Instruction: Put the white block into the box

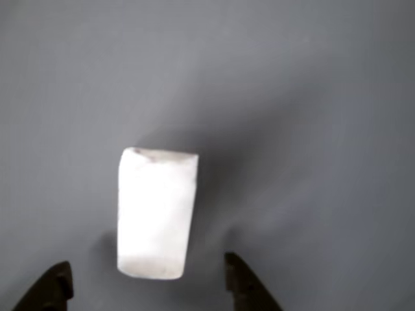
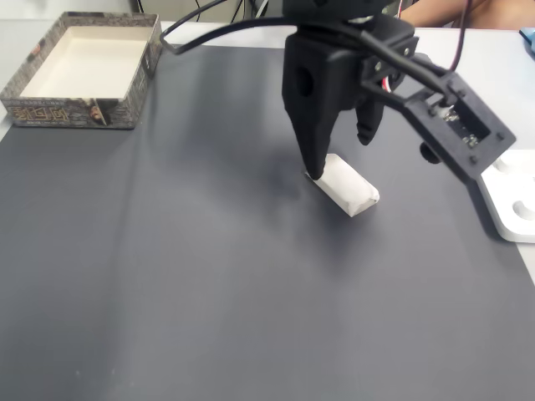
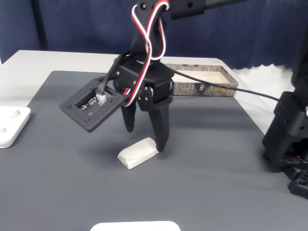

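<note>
White block (image 2: pixel 347 187) (one), one box (image 2: pixel 82 109).

The black arm is seen reaching down from above in both fixed views, with the tool (image 2: pixel 338 154) pointed steeply downward. Its two fingers are spread apart: one long tapered finger (image 3: pixel 160 129) is brought down almost to the worktop (image 3: pixel 216 168), while the shorter one (image 3: pixel 129 119) is held higher. In the other view, the two dark fingertips (image 1: pixel 48 288) are seen at the lower edge, set wide apart. A red, white and black cable (image 3: pixel 150 29) is looped along the wrist, and a flat black camera bracket (image 3: pixel 91 105) is carried at the side.
</note>
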### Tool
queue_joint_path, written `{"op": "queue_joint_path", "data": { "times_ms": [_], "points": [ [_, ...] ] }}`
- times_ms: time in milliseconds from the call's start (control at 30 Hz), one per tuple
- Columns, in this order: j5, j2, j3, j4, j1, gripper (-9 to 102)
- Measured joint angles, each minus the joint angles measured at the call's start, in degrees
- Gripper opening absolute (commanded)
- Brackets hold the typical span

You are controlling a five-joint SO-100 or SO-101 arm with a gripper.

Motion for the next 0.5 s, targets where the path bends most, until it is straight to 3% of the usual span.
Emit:
{"op": "queue_joint_path", "data": {
  "times_ms": [500],
  "points": [
    [0.00,-5.98,-3.78,0.00,0.00,33]
  ]
}}
